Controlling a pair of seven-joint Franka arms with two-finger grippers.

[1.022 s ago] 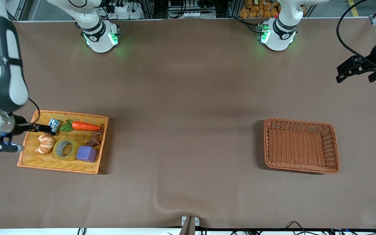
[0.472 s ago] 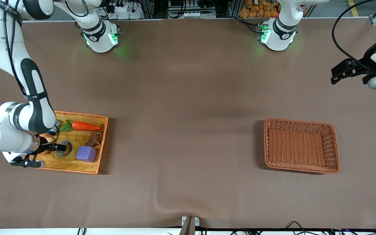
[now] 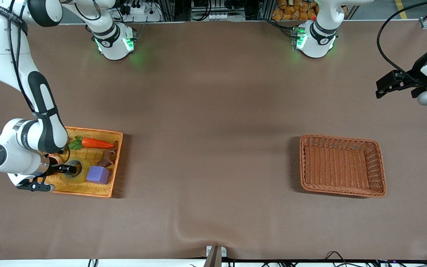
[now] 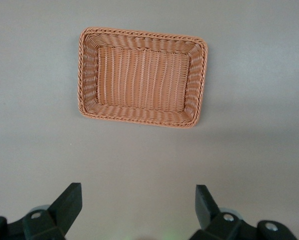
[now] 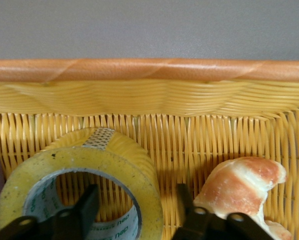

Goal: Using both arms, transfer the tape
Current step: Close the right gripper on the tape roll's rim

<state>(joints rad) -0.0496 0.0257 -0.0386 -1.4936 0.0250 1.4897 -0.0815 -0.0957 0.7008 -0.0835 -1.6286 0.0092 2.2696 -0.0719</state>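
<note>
The tape (image 3: 82,171), a yellowish ring, lies flat in the yellow wicker tray (image 3: 95,193) at the right arm's end of the table. My right gripper (image 3: 69,169) is low over it and open. In the right wrist view the gripper (image 5: 137,195) straddles the tape's (image 5: 114,160) wall, with one finger in the hole and one outside, beside the croissant (image 5: 239,182). My left gripper (image 3: 379,88) is open and empty, up in the air at the left arm's end of the table. It also shows in the left wrist view (image 4: 138,192).
In the tray with the tape are a purple cube (image 3: 98,174), a carrot (image 3: 95,143) and a small brown figure (image 3: 108,158). A brown wicker basket (image 3: 302,163) stands toward the left arm's end, also in the left wrist view (image 4: 142,34).
My right arm has swung in over the tray, and its gripper has moved from the tray's edge by the croissant down onto the tape. My left gripper has shifted slightly.
</note>
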